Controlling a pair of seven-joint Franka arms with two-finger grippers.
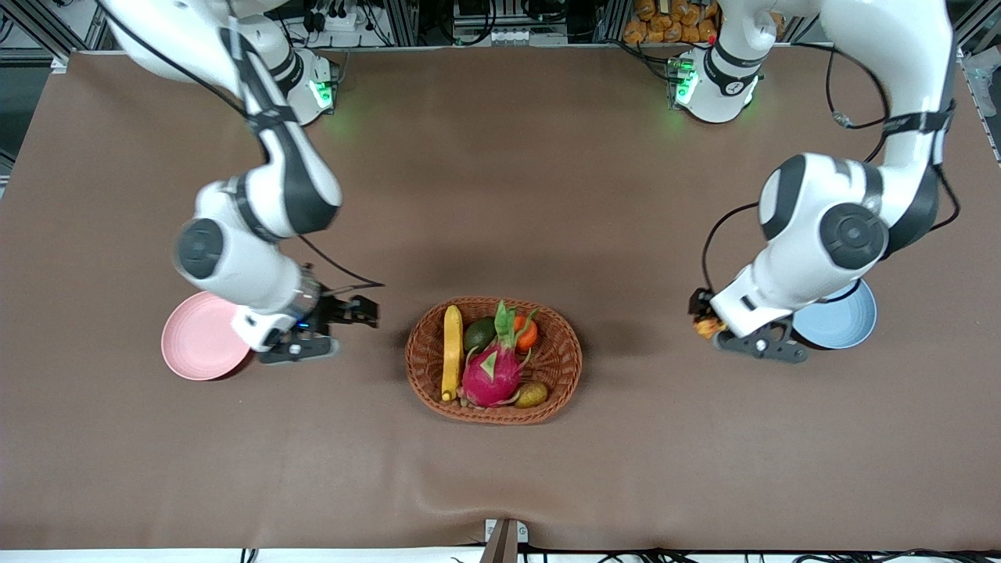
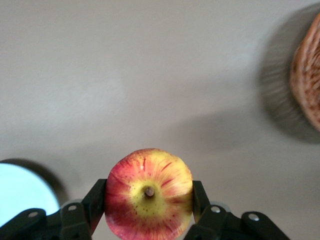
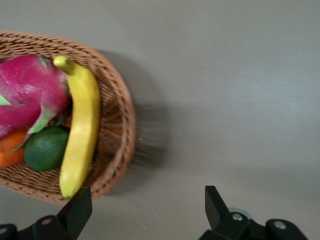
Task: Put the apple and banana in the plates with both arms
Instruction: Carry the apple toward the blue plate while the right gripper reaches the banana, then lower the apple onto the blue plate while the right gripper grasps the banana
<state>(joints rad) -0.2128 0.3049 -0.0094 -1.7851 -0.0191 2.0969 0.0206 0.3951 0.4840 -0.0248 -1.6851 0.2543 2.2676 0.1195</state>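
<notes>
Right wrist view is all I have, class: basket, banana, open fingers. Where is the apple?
Observer: The apple is clamped in the left gripper, off the table near the blue plate.
Operator: Is anything on the pink plate?
Observer: No; the pink plate shows nothing on it, and the right gripper hangs between it and the basket.
Operator: What else is in the basket?
Observer: Beside the banana lie a dragon fruit, a green fruit, an orange one and a brownish one.
</notes>
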